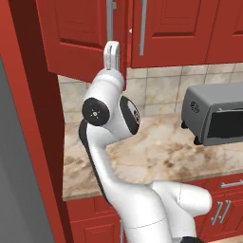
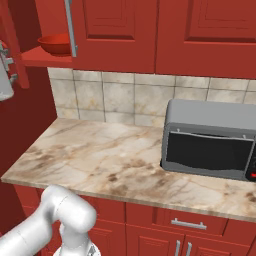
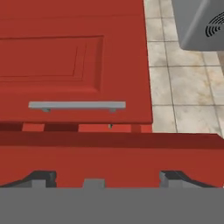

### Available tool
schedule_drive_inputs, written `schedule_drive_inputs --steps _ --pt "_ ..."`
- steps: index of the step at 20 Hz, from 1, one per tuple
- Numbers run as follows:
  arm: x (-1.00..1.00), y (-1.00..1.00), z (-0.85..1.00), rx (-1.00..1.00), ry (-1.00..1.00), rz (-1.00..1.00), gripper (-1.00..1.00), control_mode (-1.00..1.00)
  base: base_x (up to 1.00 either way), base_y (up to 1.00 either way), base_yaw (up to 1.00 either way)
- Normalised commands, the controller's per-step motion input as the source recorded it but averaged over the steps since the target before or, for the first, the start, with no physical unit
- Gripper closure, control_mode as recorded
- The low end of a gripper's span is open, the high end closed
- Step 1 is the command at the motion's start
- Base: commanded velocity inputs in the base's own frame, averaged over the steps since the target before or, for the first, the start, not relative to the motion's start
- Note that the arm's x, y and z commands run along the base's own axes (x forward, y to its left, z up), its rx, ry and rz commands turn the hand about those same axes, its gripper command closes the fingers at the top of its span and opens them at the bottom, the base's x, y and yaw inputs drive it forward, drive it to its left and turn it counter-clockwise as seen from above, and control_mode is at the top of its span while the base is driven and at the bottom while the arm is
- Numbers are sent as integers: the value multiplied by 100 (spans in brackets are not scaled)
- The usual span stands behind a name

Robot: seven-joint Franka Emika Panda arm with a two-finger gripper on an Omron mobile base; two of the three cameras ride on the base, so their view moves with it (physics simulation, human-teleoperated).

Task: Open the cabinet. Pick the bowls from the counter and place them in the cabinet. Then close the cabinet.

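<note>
Up at the cabinet, the arm reaches high and the gripper sits right at the lower edge of the left door, close to that door's silver bar handle. Left door hangs swung out from the carcass; right door looks flush. Jaws are spread wide, nothing between them: hand view shows both dark fingertips far apart at the bottom with only red panel edge in the gap. Same view looks across a raised-panel door face with a bar handle running sideways in frame, tiled backsplash beyond.

Red bowl is already inside the cabinet, sitting on the red inner shelf, seen past the open door in the right base view. Cannot make out the pale bowl from these angles.

Marble bench carries a grey toaster oven at its right end, against the backsplash. Low red base cabinets with short handles run below the bench.
</note>
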Motion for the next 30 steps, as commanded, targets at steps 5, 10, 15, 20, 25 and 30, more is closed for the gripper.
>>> schedule_drive_inputs --steps 5,10,15,20,25,30 --pt "100 -64 -26 13 4 -6 -100 -100 0 0 0" --pt "97 -51 -15 13 0 1 -100 -100 0 0 0" --pt "100 -45 -21 18 0 8 -100 -100 0 0 0" --pt "100 -40 -27 17 0 12 -100 -100 0 0 0" --pt "100 -21 -35 13 0 11 -100 -100 0 0 0" --pt "100 -2 -34 8 0 6 -100 -100 0 0 0"
